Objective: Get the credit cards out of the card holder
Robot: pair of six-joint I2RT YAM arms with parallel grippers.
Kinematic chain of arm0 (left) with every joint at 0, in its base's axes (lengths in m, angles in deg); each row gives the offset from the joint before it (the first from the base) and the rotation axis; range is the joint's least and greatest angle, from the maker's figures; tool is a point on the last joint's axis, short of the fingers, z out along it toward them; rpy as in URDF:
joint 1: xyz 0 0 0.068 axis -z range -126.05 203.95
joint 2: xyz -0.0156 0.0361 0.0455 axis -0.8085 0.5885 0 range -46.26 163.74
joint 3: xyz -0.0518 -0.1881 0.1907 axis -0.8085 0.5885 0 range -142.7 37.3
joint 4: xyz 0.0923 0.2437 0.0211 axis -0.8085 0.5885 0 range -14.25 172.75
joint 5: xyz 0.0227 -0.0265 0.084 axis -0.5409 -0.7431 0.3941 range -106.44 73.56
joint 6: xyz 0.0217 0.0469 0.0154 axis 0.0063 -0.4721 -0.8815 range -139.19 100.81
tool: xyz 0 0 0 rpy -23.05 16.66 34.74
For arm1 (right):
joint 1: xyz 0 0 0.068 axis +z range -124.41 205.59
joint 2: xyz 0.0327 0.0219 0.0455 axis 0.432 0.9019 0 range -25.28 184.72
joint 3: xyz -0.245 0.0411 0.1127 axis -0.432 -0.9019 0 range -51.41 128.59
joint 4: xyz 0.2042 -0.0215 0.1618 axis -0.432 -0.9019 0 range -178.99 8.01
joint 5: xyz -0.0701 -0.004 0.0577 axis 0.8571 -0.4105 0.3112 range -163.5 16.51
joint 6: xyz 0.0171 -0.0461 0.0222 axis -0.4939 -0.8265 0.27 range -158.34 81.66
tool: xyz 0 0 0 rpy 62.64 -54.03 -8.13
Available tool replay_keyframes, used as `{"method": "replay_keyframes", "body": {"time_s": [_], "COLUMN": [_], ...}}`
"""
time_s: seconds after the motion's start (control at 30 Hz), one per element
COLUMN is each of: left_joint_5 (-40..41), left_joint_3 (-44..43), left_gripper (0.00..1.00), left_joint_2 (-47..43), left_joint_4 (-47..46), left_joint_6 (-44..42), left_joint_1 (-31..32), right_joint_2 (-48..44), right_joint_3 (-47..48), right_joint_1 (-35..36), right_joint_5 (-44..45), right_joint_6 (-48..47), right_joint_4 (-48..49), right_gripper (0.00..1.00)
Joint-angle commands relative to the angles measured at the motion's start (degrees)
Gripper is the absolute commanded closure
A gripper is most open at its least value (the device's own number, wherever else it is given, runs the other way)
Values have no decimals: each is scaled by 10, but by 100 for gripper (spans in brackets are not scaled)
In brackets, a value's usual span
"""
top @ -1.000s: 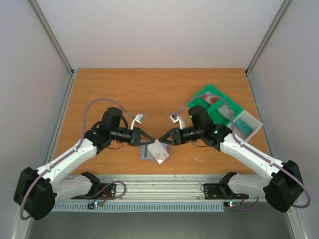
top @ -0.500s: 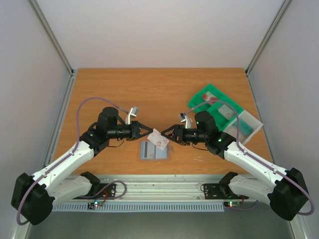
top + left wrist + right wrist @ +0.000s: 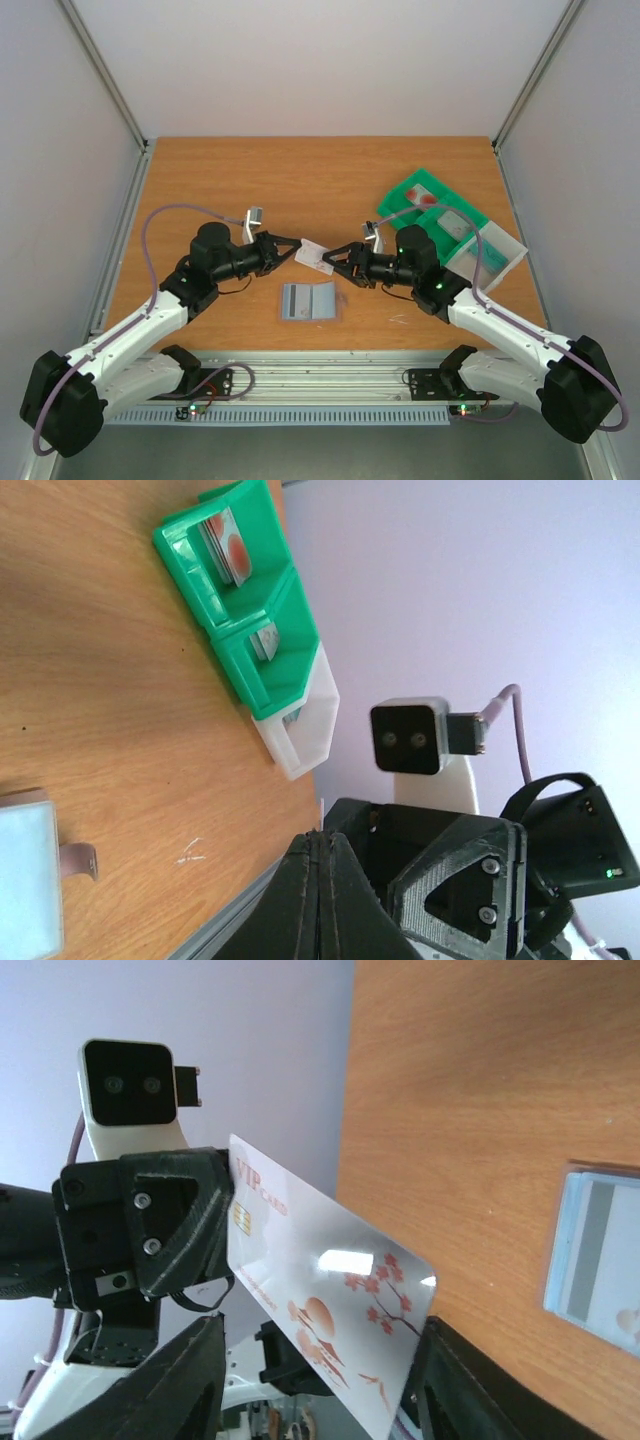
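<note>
The left gripper (image 3: 293,250) is clenched on one end of a white credit card (image 3: 320,1280) printed with red blossoms, holding it in the air above the table. The right gripper (image 3: 334,262) faces it from the right, its jaws spread to either side of the card's other end. Whether they touch the card cannot be told. Just nearer, the card holder (image 3: 309,301) lies opened flat on the wooden table (image 3: 250,180), grey-blue inside up, with a grey-striped card (image 3: 592,1250) in one panel. At the far right stands a green compartmented tray (image 3: 240,670) with cards in its compartments.
</note>
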Motion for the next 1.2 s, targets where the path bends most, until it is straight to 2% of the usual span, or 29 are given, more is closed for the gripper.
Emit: {"method": "replay_keyframes", "body": {"time_s": [0.0,0.27,0.5,0.67,0.8,0.9,0.97,1.17], "left_joint_5": [26,26,35,36,40,49,55,68], "left_joint_3": [1,6,12,9,9,10,9,-19], "left_gripper": [100,100,100,100,99,90,79,36], "left_joint_2": [-8,-3,-6,-8,-13,-22,-28,-35], "left_joint_4": [-61,-66,-62,-55,-46,-30,-14,73], "left_joint_6": [18,19,15,10,1,-8,-17,-62], "left_joint_1": [1,1,1,1,1,1,1,1], "right_joint_2": [11,23,18,13,14,25,29,10], "right_joint_3": [-19,-50,-57,-61,-60,-60,-60,-39], "right_joint_1": [-2,-2,-2,-2,-2,-2,-2,-13], "right_joint_5": [-7,-9,-8,-6,-6,-15,-16,3], "right_joint_6": [38,59,57,57,52,55,53,0], "right_joint_4": [83,152,161,173,181,200,203,108], "right_gripper": [54,81,87,98,99,99,99,99]}}
